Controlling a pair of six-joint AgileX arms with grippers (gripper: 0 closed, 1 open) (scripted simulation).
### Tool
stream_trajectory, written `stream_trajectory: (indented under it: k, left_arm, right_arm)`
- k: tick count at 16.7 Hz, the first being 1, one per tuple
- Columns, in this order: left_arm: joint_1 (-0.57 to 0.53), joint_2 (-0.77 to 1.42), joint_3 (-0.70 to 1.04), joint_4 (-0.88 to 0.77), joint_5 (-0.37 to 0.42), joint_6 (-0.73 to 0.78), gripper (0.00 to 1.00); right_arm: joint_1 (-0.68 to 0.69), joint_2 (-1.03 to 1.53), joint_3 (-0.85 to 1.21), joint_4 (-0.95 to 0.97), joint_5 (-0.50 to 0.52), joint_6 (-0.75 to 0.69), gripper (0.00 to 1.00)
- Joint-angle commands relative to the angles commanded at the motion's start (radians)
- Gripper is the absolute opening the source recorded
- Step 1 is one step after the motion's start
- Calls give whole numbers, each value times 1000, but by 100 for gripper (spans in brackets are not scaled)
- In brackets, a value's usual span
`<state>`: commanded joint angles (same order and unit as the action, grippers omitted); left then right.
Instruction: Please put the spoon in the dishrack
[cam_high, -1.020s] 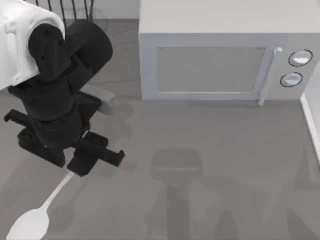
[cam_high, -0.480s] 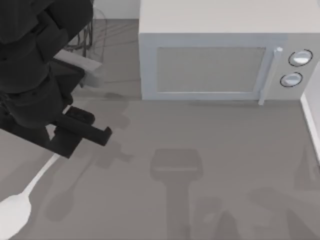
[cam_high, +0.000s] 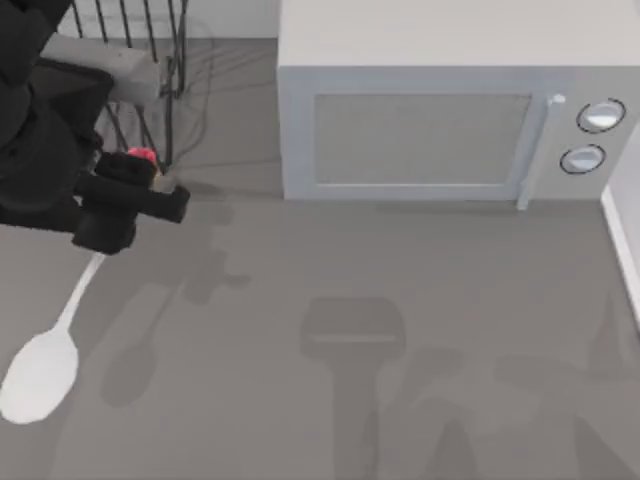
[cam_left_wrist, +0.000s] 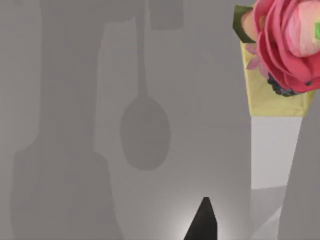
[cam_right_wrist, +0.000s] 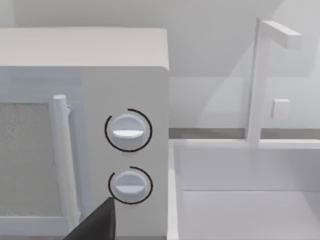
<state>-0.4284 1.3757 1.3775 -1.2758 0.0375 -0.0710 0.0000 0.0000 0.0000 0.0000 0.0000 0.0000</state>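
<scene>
Gripping the thin white spoon (cam_high: 60, 330) near its handle end, my left gripper (cam_high: 130, 205) hangs at the top view's left side, its black jaws closed on the shaft just below the small red knob (cam_high: 141, 157) and yellow collar. From the clamp the shaft slants down and away toward the near left corner of the table, ending in the pale oval bowl, which hangs clear above the grey table (cam_high: 450, 300); a soft spoon-shaped shadow lies on the surface beside it. In the left wrist view the knob (cam_left_wrist: 287, 45) reads as a pink-red rosette seated on the yellow collar (cam_left_wrist: 275, 97), with the white shaft running on from it and the same spoon shadow cast on the table beyond.

Just behind the gripper, at the far left edge, stand the thin black rods of the wire dishrack (cam_high: 165, 60), partly hidden by the arm. The knob end sits close to those rods, but I judge the spoon is not yet inside: it is lifted and carried near, and what remains is to bring it over the tines, lower it in and let go.

A grey microwave (cam_high: 430, 120) fills the far middle. The right wrist view looks at its two dials (cam_right_wrist: 128, 131) and a white sink with a faucet (cam_right_wrist: 260, 75).
</scene>
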Motion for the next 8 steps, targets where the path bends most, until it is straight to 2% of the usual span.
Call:
stream_trajectory:
  k: [8]
  left_arm:
    - [368,-268,-176,681,99,57,0]
  right_arm:
    - [0,0,0,0,0,0,100]
